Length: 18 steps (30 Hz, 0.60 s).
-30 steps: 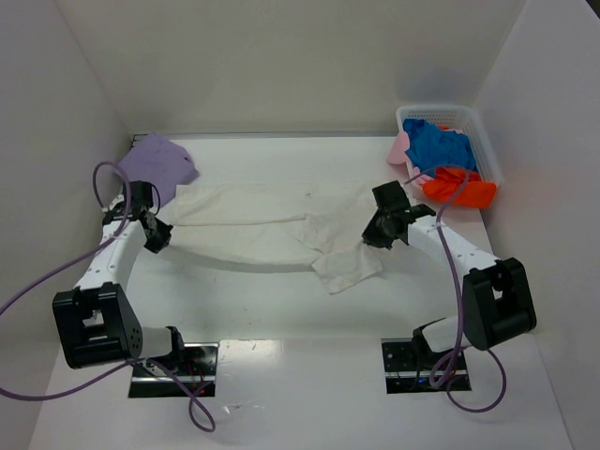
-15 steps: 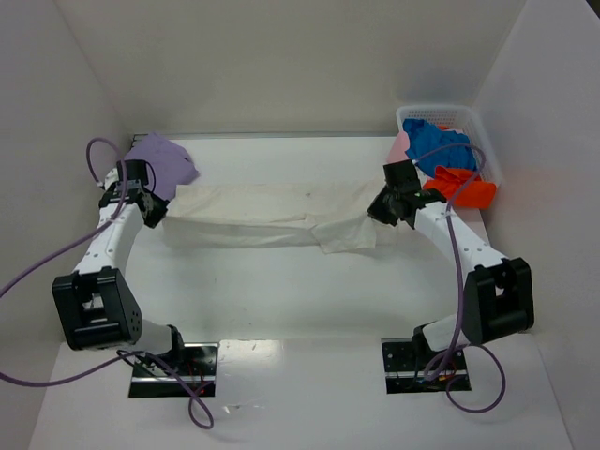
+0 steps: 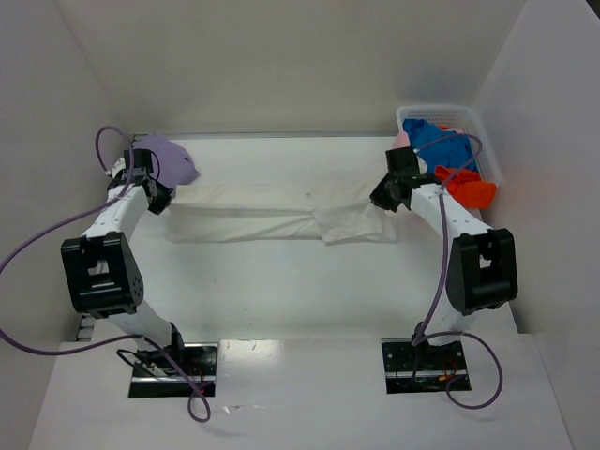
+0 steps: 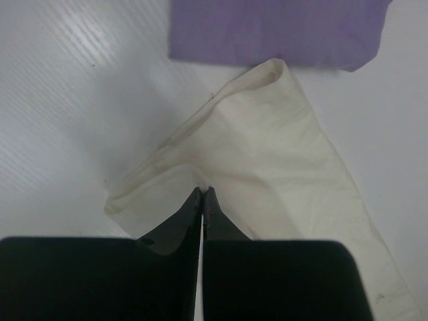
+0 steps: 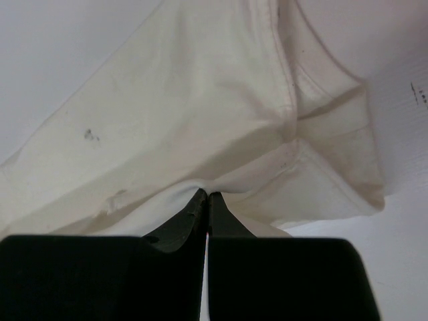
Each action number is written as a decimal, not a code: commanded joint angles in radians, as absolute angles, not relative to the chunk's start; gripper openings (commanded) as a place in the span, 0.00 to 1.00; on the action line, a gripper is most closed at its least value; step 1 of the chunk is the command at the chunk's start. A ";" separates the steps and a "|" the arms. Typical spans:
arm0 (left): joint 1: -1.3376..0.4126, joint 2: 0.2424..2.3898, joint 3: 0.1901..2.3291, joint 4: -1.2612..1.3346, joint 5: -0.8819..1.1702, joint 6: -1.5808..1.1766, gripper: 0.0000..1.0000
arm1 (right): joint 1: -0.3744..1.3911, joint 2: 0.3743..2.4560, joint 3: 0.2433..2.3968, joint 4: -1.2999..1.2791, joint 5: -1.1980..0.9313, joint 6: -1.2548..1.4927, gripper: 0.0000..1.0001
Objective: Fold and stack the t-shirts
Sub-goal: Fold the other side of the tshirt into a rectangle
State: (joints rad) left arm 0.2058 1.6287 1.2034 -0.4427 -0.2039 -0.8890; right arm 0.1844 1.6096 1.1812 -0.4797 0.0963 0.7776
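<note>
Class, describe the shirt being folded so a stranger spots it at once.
On the white table, a long off-white shirt lies between the left gripper and right gripper. Unlike the lavender shirt beside it, it is pinched at both ends.

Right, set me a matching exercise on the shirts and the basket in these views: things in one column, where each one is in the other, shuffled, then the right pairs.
Things
1. off-white t-shirt
2. lavender t-shirt
3. blue t-shirt
4. white mesh basket

Places
A. far right corner of the table
B. far left corner of the table
C. lying in the basket
D. stretched across the table, pinched by the left claw at one end and the right claw at the other

Pairs: 1-D, 2-B, 3-C, 4-A
</note>
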 commanded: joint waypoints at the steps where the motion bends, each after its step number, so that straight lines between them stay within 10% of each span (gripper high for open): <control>1: 0.215 1.661 1.265 -0.385 -0.229 -0.877 0.00 | 0.143 1.640 1.252 -0.419 0.140 0.749 0.00; 18: 0.233 1.804 1.284 -0.345 -0.256 -0.887 0.00 | 0.133 1.845 1.325 -0.368 0.127 0.719 0.00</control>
